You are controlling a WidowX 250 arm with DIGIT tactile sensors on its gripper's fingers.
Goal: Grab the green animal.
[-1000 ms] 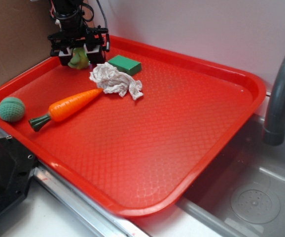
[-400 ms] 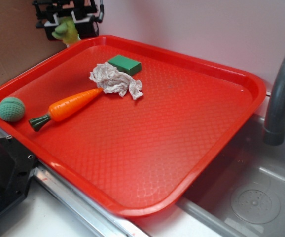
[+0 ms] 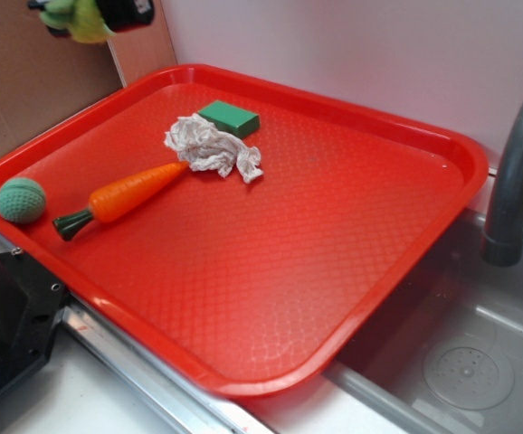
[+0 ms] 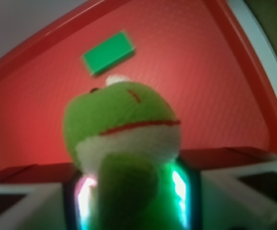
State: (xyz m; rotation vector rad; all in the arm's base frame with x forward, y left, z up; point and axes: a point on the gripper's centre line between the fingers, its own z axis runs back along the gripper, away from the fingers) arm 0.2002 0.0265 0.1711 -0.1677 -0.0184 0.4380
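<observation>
The green animal (image 3: 80,18) is a fuzzy yellow-green plush with a whitish band. It hangs in my gripper (image 3: 94,14) at the top left of the exterior view, high above the back-left corner of the red tray (image 3: 406,262). In the wrist view the green animal (image 4: 121,124) fills the middle, clamped between my two fingers (image 4: 83,201), with the tray far below. My gripper (image 4: 133,201) is shut on it.
On the tray lie a teal knitted ball (image 3: 21,200), an orange toy carrot (image 3: 121,197), a crumpled white cloth (image 3: 212,147) and a flat dark-green block (image 3: 229,117), which also shows in the wrist view (image 4: 108,52). A grey faucet (image 3: 515,172) and a sink (image 3: 461,362) are at the right.
My gripper has risen from the tray's back-left corner up and to the left, carrying the green animal with it. The other objects have not moved.
</observation>
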